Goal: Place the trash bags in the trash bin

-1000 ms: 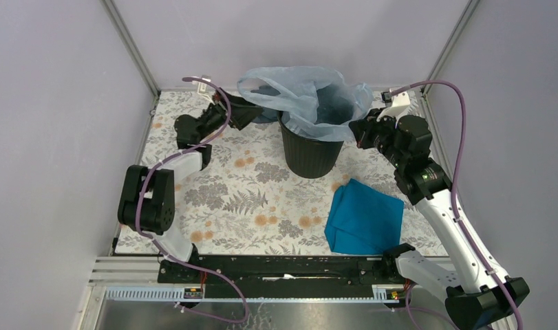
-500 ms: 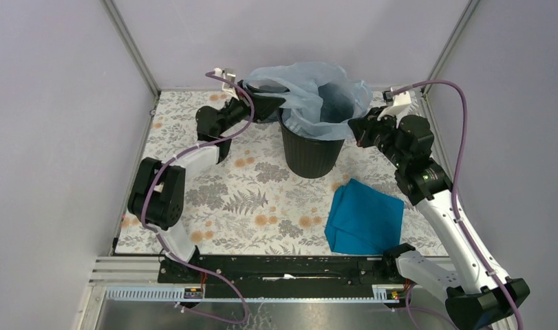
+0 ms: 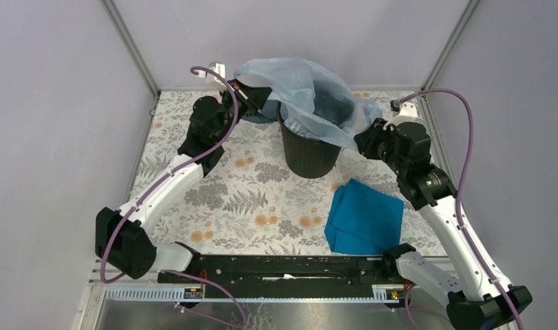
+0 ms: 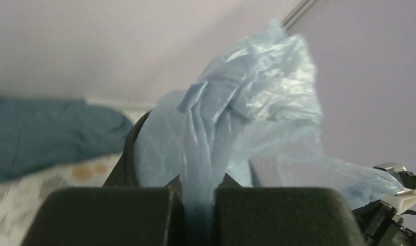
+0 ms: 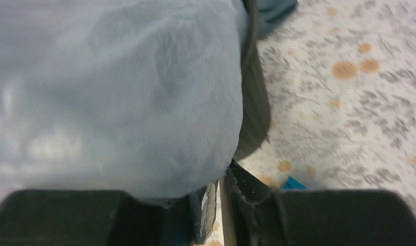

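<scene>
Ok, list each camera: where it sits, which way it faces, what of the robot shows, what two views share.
Top external: above and behind the arms, looking down at the table, trash bin and both arms.
Left wrist: on the left arm, facing along the left pincer, shut on the trash bag.
Right wrist: on the right arm, facing past the right pincer at trash bag and trash bin.
Shared: both wrist views show the trash bag.

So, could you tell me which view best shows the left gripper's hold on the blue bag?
The left wrist view: the trash bag is bunched and pinched in the left gripper. The top external view only shows that gripper at the bag's left edge. The right wrist view shows the bag over the trash bin, not this grip.
</scene>
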Robot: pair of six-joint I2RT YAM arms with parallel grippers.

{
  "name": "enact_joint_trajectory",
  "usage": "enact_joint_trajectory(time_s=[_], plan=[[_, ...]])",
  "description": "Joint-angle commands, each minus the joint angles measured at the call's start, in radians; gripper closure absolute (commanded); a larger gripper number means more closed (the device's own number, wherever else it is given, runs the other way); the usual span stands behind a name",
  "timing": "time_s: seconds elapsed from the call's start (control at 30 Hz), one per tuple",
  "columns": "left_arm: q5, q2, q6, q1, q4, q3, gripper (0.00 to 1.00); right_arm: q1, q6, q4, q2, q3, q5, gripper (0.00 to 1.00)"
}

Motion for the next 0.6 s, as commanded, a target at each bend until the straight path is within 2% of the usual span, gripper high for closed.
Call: enact_joint_trajectory(time_s=[0.0, 0.1, 0.33, 0.43, 0.57], plan=[[-0.192, -0.023, -0.106, -0.022, -0.286, -0.050, 1.00, -0.001, 0.115, -0.200, 0.077, 0.074, 0.148, 0.73], [-0.189, -0.024, -0.102, -0.024, -0.388, -0.043, 1.00, -0.001, 0.128, -0.276, 0.131, 0.104, 0.156, 0.79], [-0.194, -0.094, -0.063, -0.024, -0.416, -0.121, 1.00, -0.001, 0.094, -0.223, 0.092, 0.067, 0.198, 0.80], [-0.194, -0.111, -0.051, -0.022, -0.474, -0.137, 1.00, -0.001, 0.071, -0.241, 0.091, 0.075, 0.255, 0.87], [-0.207, -0.175, -0.023, -0.022, -0.467, -0.196, 1.00, -0.001, 0.051, -0.236, 0.068, 0.063, 0.266, 0.92]])
